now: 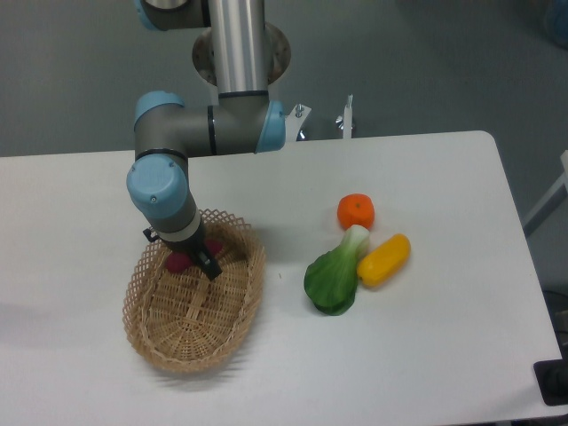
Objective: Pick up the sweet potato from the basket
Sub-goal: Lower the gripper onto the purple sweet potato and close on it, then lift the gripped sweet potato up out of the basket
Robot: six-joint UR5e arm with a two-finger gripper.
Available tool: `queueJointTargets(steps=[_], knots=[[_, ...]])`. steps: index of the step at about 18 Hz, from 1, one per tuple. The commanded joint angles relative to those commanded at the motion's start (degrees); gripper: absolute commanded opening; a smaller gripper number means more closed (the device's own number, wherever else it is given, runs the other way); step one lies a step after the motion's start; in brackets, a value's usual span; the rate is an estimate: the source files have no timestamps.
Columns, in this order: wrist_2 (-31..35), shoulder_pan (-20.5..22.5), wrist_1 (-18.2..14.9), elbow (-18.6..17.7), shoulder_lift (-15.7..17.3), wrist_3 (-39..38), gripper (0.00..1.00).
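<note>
The basket [194, 306] sits on the white table [426, 355] toward its left edge, its long axis running from the far side to the near side, with bare woven floor showing through most of its near half. At the basket's far end, the arm's wrist comes down from above and the gripper [195, 263] is lowered inside the rim, right at the sweet potato [180, 262]. Reddish-purple parts of the sweet potato show on both sides of the dark fingers, tucked against the basket's far-left inner wall and partly hidden behind them. Whether the claw is clenched on it or merely standing around it cannot be told from this view. Well apart from the basket, nearer the table's right edge, lie three other pieces: an orange fruit [355, 211] farthest back, a green leafy vegetable [335, 280] in front of it, and a yellow vegetable [384, 259] touching the green one's pale stalk.
</note>
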Motion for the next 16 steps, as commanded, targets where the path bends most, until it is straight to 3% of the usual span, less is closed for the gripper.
queueJointTargets(steps=[4, 7, 13, 16], knots=[[0.00, 0.00, -0.09, 0.18, 0.00, 0.44, 0.61], [0.00, 0.00, -0.09, 0.26, 0.17, 0.62, 0.40], [0.09, 0.00, -0.18, 0.62, 0.44, 0.88, 0.25], [0.09, 0.00, -0.18, 0.79, 0.61, 0.88, 0.24]])
